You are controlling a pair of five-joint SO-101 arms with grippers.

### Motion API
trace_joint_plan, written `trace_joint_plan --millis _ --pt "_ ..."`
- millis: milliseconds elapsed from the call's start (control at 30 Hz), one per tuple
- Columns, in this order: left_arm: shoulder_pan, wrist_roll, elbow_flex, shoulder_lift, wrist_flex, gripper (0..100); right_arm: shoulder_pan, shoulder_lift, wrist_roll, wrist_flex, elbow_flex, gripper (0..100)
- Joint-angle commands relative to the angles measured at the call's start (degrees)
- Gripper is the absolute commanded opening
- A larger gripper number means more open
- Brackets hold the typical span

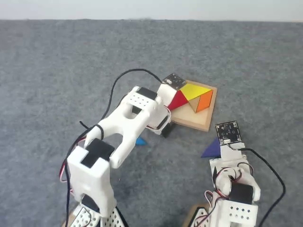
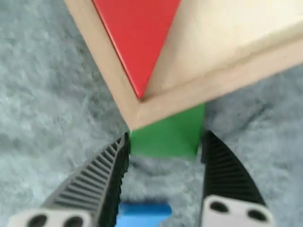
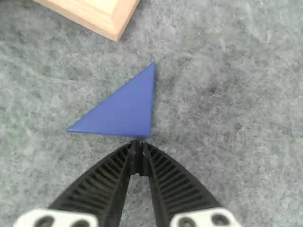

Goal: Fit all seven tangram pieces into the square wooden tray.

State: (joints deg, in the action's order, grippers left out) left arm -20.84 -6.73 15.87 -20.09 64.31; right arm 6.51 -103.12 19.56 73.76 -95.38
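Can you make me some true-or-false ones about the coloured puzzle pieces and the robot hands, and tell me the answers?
1. The red triangle lies inside the wooden tray. True.
2. The green piece is inside the tray. False: it lies on the grey carpet, just outside a tray corner, between the fingers of the left hand.
3. The right hand is shut. True.
4. The dark blue triangle sits in the tray next to the red one. False: it lies on the carpet outside the tray, right in front of the right hand's tips.
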Motion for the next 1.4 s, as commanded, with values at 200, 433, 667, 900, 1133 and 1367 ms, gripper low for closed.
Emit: trace_joint_plan --millis 200,433,667,900,1133,1367 --pt "-0.09 -0.26 1.45 3.43 -5.98 24 0.66 -1.19 -0.09 -0.31 -1.14 0.8" --pt "-0.09 -0.79 -3.03 -1.32 -0.88 8 0.66 -1.19 -0.09 -0.31 -1.14 0.8" --pt "-0.09 -0.79 1.71 2.73 4.13 3 0.66 -1.19 -0.09 -0.31 -1.14 0.8" --pt "-1.32 -0.79 7.69 18.11 11.52 3 0.66 -1.19 -0.09 -0.31 -1.14 0.8" --pt "-7.82 4.84 -0.48 21.8 10.99 3 0.66 -1.19 -0.09 -0.31 -1.14 0.8" --pt "-8.09 22.95 -18.42 1.85 4.66 3 0.66 -1.19 -0.09 -0.31 -1.14 0.8"
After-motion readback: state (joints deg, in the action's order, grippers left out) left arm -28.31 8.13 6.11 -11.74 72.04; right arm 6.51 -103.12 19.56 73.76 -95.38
